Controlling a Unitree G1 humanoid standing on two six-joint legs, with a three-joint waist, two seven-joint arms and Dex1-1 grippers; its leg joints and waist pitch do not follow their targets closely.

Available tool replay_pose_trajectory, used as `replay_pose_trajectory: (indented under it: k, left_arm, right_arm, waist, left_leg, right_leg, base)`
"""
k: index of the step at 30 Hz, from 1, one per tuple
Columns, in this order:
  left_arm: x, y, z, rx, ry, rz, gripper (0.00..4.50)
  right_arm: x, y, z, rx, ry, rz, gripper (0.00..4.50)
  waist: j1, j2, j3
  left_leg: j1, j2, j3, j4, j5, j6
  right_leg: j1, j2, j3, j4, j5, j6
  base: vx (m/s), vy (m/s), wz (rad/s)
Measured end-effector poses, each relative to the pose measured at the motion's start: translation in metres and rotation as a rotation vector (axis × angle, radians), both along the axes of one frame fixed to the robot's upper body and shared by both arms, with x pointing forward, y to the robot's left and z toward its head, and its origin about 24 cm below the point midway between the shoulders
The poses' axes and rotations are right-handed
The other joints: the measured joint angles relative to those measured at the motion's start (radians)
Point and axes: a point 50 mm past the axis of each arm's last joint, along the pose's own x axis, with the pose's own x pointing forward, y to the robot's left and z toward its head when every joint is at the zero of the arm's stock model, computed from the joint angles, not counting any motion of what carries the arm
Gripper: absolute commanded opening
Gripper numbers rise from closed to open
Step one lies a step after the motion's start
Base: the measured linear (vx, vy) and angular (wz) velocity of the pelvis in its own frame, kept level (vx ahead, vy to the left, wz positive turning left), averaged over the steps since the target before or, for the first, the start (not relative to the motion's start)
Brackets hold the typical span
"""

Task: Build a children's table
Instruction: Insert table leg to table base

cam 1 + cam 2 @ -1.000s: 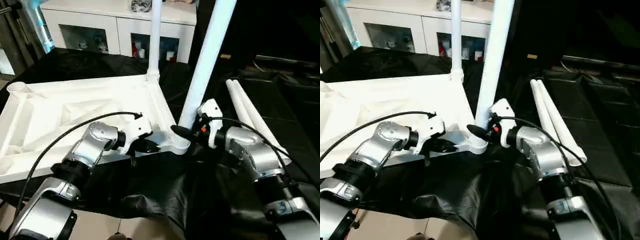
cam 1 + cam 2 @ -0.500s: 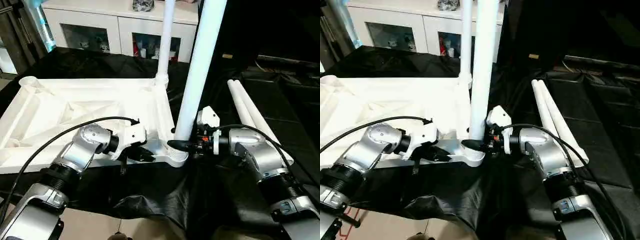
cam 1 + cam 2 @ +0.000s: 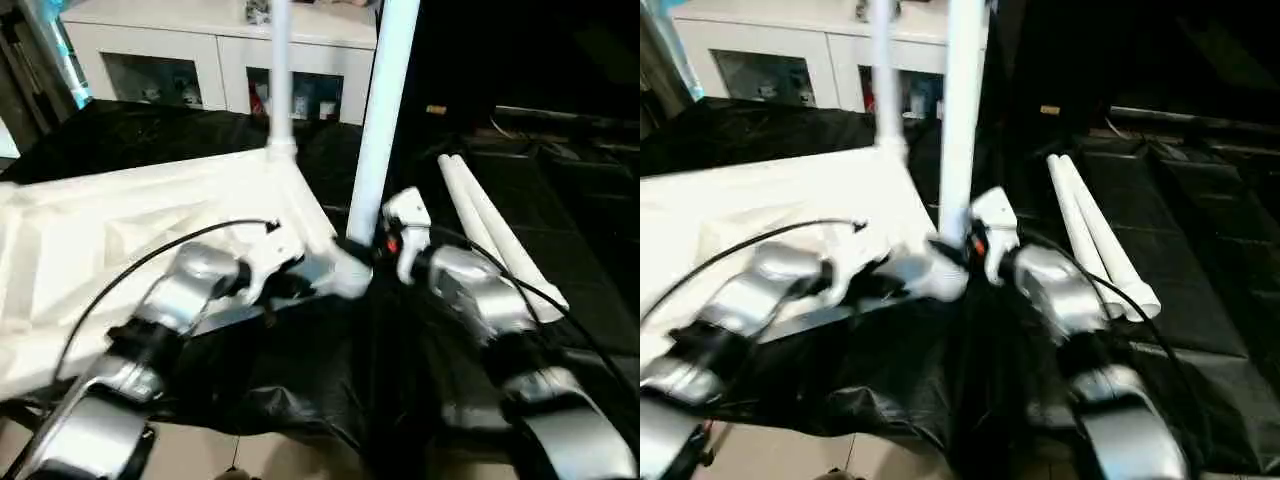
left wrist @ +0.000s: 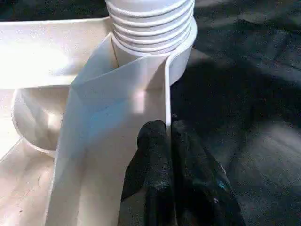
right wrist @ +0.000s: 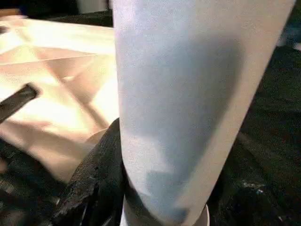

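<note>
Two black fingers of the left gripper (image 4: 169,136) are pressed together on the thin side wall of the upturned table top (image 3: 120,240), just short of the near corner socket (image 4: 150,28), whose ribbed collar sits at twelve o'clock from the fingertips in the left wrist view. The right gripper (image 3: 362,250) is clamped around the base of the near leg (image 3: 385,110), a white tube standing upright in that same socket; in the right wrist view one black finger (image 5: 94,183) curves around the tube low down, where it meets the socket.

From the head camera, the table top lies underside up, its ribs showing, spreading toward nine o'clock from the grippers. A second leg (image 3: 280,70) stands in the far corner socket at about eleven o'clock. Two loose legs (image 3: 490,230) lie side by side, touching, on the surface at two o'clock from the right gripper. That makes four legs: two standing, two lying.

Everything rests on a crumpled black sheet (image 3: 300,370) that drapes over the near edge, with pale floor (image 3: 260,460) below at six o'clock. A white cabinet (image 3: 190,50) with glass-fronted compartments holding small objects stands along the back at eleven to twelve o'clock.
</note>
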Motion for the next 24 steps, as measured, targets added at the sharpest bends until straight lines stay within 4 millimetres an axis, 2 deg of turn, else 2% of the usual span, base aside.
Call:
replay_pose_trajectory:
  k: [4,9,24]
  left_arm:
    - [0.009,-0.018,0.001,0.012,-0.012,0.091,0.00]
    - [0.013,-0.028,0.001,0.025,-0.022,0.135,0.00]
    - [0.015,-0.025,0.000,0.026,-0.034,0.145,0.00]
  right_arm:
    - [0.011,0.003,0.002,-0.004,0.010,-0.143,1.88]
    - [0.016,0.003,0.002,-0.027,-0.001,-0.201,1.88]
    - [0.017,0.005,0.001,-0.016,-0.010,-0.224,1.88]
  waist:
    - [0.003,0.000,0.000]
    - [0.009,0.001,0.000]
    - [0.006,0.001,0.000]
  left_leg:
    - [-0.001,0.000,0.000,0.000,0.000,0.000]
    - [-0.001,0.000,0.000,-0.002,0.000,0.000]
    - [-0.001,0.000,0.000,-0.001,0.000,0.000]
  right_leg:
    - [0.000,0.000,0.000,-0.001,0.003,-0.005]
    - [0.000,0.000,0.000,-0.002,0.003,-0.005]
    - [0.001,0.000,0.000,-0.003,-0.001,0.001]
  base:
    - [0.000,0.000,0.00]
    - [0.000,0.000,0.00]
    - [0.000,0.000,0.00]
